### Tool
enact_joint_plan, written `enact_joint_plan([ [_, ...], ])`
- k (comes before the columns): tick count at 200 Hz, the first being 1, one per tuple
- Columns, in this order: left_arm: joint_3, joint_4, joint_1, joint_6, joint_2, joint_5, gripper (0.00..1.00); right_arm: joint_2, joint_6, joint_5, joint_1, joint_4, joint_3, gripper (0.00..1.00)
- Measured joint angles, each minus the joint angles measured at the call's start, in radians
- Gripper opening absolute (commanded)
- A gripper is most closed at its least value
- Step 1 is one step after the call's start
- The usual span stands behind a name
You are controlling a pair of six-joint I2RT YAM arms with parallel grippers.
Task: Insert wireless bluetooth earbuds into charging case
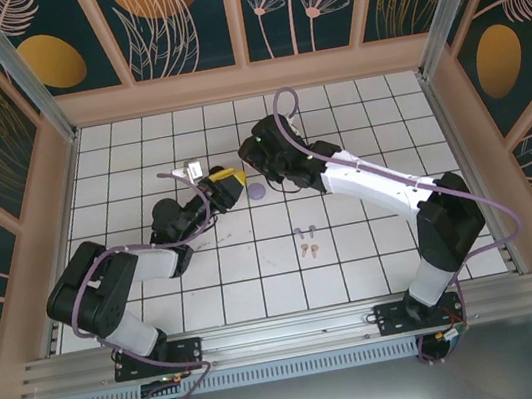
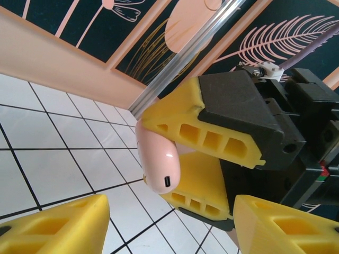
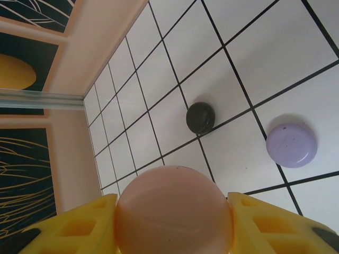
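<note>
The pink charging case [image 2: 159, 164] is off the counter [image 1: 357, 134], pinched across its sides between the right fingers [image 2: 204, 129], which are closed down to the case's width. Its charging port faces my left wrist camera and I see no raised lid, so I judge it shut. I read this raised hold as a presentation: the case is lifted and turned toward the other arm so a second set of fingers can work the lid, which one arm cannot do alone. The left fingers [image 2: 53, 227] are spread wide with nothing in them, one to each side of the case and just short of it, which fits an approach to take or brace it. The pink earbuds [image 1: 309, 249] lie on the counter near its middle, a little toward the near edge, with the lavender earbuds [image 1: 300, 230] just beside them on the far side. Both pairs are apart from where the arms meet, and I judge they cannot go in until a case is open. I cannot pick out a black pair. The lavender case [image 1: 257, 191] sits flat near the middle of the counter, with the black case [image 3: 201, 117] near it, both below the working spot.
</note>
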Motion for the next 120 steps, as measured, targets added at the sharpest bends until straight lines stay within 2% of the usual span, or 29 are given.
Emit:
enact_joint_plan([
  [120, 0.064, 0.103, -0.006, -0.035, 0.097, -0.010, 0.57, 0.002, 0.019, -0.010, 0.025, 0.044, 0.013, 0.35],
])
